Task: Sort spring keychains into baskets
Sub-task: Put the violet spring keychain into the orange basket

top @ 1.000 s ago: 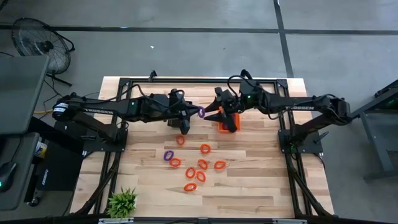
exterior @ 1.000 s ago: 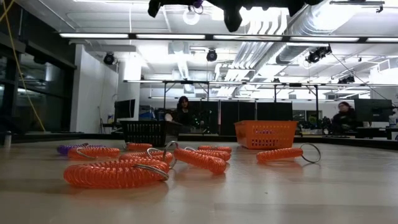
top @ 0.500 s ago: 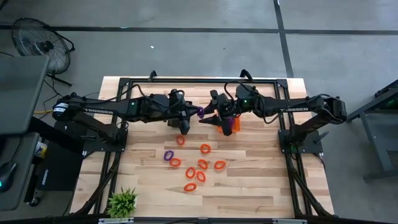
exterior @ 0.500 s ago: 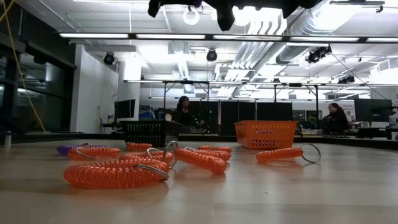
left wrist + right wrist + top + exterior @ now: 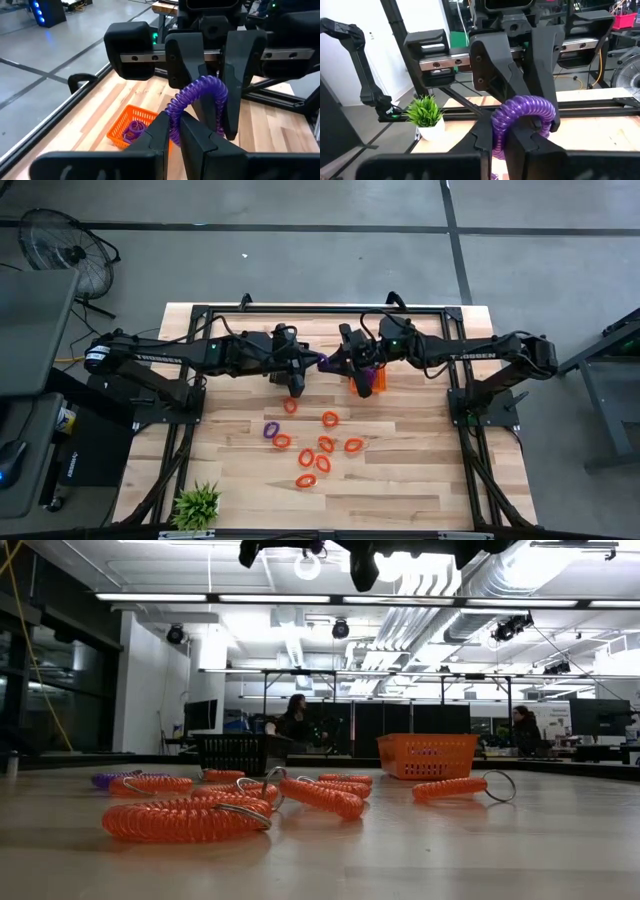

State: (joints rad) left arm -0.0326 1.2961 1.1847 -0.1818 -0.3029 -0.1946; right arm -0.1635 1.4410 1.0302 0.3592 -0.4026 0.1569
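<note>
Purple spring keychain (image 5: 200, 100) up in mid-air above the bench (image 5: 420, 470), pinched by both sets of fingers: left gripper (image 5: 312, 363) clamped on one end, right gripper (image 5: 333, 364) closed on the other. Down below: eight orange-red keychains (image 5: 330, 419), one purple (image 5: 270, 429). Orange basket (image 5: 373, 378) mostly hidden under the right arm.

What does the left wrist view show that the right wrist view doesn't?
Only the left wrist view: the orange basket on the table below, with a purple keychain in it. Only the right wrist view: the potted plant at the table's far edge. Both: the purple keychain held in mid-air between the two arms, with the left gripper shut on one end and the right gripper shut on the other. Neither shows the black basket.
</note>
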